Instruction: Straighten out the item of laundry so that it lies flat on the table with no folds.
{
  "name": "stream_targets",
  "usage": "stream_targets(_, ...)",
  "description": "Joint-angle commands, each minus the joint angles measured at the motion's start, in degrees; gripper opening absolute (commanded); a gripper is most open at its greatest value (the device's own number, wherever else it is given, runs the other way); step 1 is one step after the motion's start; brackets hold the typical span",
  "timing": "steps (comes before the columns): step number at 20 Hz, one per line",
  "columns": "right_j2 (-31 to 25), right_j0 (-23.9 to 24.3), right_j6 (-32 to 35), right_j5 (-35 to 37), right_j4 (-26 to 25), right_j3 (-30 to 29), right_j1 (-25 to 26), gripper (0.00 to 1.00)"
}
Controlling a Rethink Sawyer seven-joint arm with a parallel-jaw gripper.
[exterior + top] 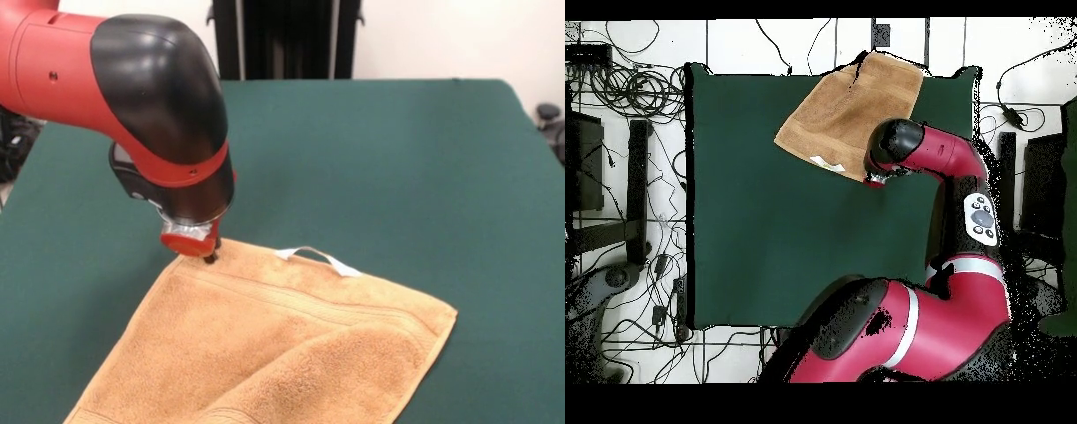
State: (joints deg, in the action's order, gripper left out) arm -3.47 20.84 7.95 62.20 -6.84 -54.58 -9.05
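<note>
The golden-tan towel (pixel 265 344) lies on the green table (pixel 397 159) at the near side and runs out of the picture's bottom. Its right part is folded over in a thick layer. Its white loop tag (pixel 318 259) lies at the far hem. My gripper (pixel 210 254) is down at the towel's far left corner and touches it; the arm's wrist hides its state. In the overhead view the towel (pixel 850 110) sits at the table's (pixel 765 220) top edge and reaches a little past it, with the gripper (pixel 875 180) at its lower right corner.
The red and black arm (pixel 132 79) comes in from the upper left and covers the table's far left. In the overhead view cables (pixel 625 90) and dark equipment lie on the floor around the table.
</note>
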Motion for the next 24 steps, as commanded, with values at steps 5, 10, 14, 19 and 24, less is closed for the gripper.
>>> stream_targets(5, -2.0, 1.2, 11.3, -10.3, -4.2, -2.5, 17.1, 1.0)
stream_targets(10, -1.0, 0.3, 11.3, -4.0, -4.1, 0.3, 18.0, 1.0)
stream_targets(14, -0.8, 0.0, 11.8, -3.0, -4.2, 0.8, 18.0, 1.0)
stream_targets(19, -0.9, 0.1, 12.2, -2.6, -4.0, 1.0, 18.0, 0.0)
stream_targets(24, -1.2, 0.1, 12.1, -1.7, -3.8, 1.4, 18.2, 0.0)
